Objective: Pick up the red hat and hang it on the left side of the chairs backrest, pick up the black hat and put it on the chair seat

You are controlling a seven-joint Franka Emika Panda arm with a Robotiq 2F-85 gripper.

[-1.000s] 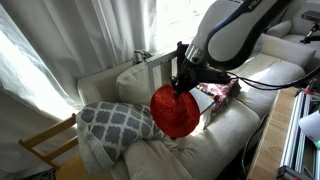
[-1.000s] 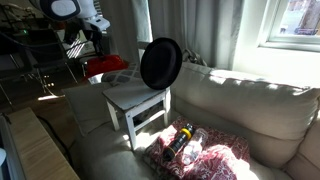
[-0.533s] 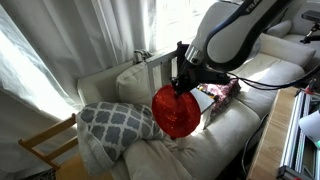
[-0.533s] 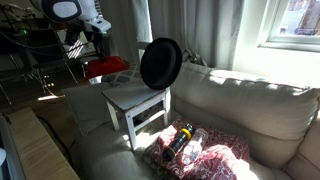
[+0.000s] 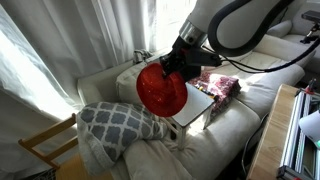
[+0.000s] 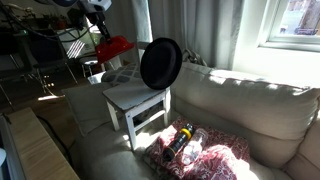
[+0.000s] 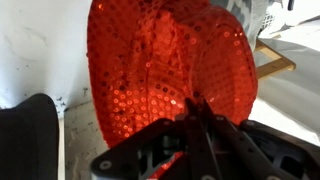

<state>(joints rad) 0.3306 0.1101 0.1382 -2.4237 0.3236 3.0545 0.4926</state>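
My gripper (image 5: 176,66) is shut on the red hat (image 5: 161,90), a sequined bright red dome that hangs from the jaws above the sofa. In the wrist view the red hat (image 7: 170,70) fills the frame above my shut jaws (image 7: 196,108). It also shows in an exterior view (image 6: 114,47), lifted beside the chair. The black hat (image 6: 160,63) hangs upright on the backrest of the pale chair (image 6: 150,110), above the chair seat (image 6: 133,97). Its edge shows in the wrist view (image 7: 28,135). The seat (image 5: 196,104) shows below the red hat.
The chair stands on a cream sofa (image 6: 230,110). A grey patterned cushion (image 5: 115,125) lies next to it. A red patterned cloth with objects (image 6: 195,152) lies on the sofa in front. A wooden chair (image 5: 45,145) stands beside the sofa. Curtains (image 5: 60,50) hang behind.
My gripper has lifted the red hat up and back toward the chair's backrest. The black hat and the chair have not moved.
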